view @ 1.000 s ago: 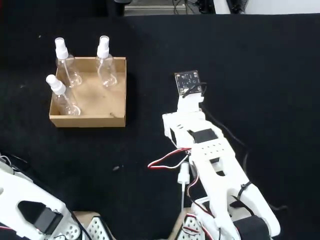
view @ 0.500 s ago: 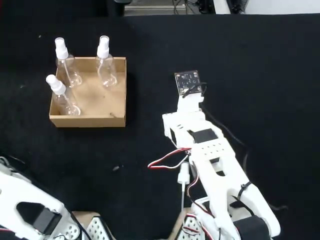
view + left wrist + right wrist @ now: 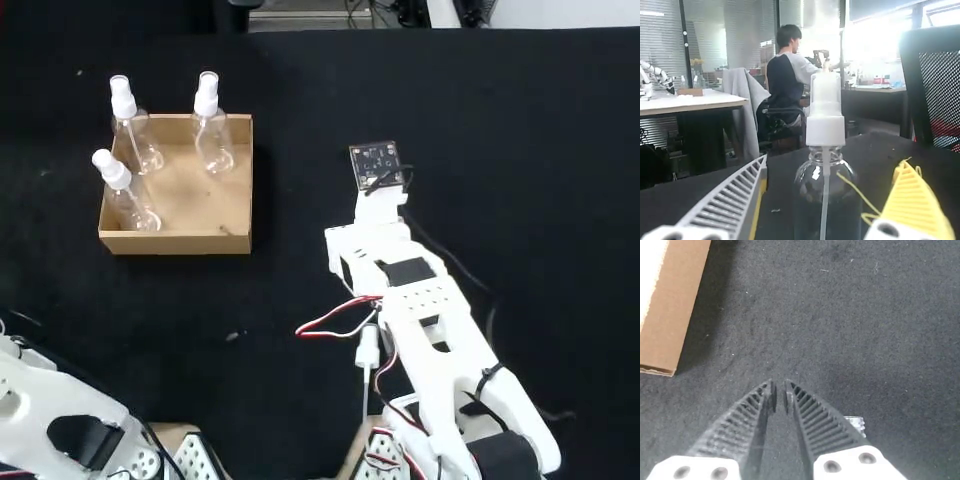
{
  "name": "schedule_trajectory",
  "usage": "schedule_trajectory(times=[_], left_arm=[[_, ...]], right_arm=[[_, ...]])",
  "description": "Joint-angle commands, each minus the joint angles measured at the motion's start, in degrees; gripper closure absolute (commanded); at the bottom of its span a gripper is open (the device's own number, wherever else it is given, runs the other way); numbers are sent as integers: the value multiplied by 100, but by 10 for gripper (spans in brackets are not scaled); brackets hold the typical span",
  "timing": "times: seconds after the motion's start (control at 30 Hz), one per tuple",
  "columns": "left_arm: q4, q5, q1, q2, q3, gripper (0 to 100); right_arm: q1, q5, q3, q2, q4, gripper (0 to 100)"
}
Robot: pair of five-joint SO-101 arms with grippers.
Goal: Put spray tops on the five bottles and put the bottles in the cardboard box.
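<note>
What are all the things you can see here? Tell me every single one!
cardboard box: one, brown, far left part of the table
bottles: three, clear with white spray tops, standing in the box
fourth bottle: one, clear, white top on, upright at the left gripper
loose spray top: one, white, lying beside the right arm
table: one, black
left gripper: white and yellow
right gripper: black, shut, empty, over the table
arms: two, white, near edge
</note>
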Motion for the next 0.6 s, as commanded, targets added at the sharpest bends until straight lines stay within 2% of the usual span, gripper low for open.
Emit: schedule_trajectory(times=[0.0, 0.17, 0.57], left_arm=[[255, 35, 66, -220, -338, 639], [756, 35, -13, 44, -1068, 639], [818, 35, 136, 598, -1701, 640]], right_arm=[[-53, 53, -48, -180, -123, 987], [-53, 53, -40, -180, -123, 987], [-53, 53, -40, -180, -123, 987]])
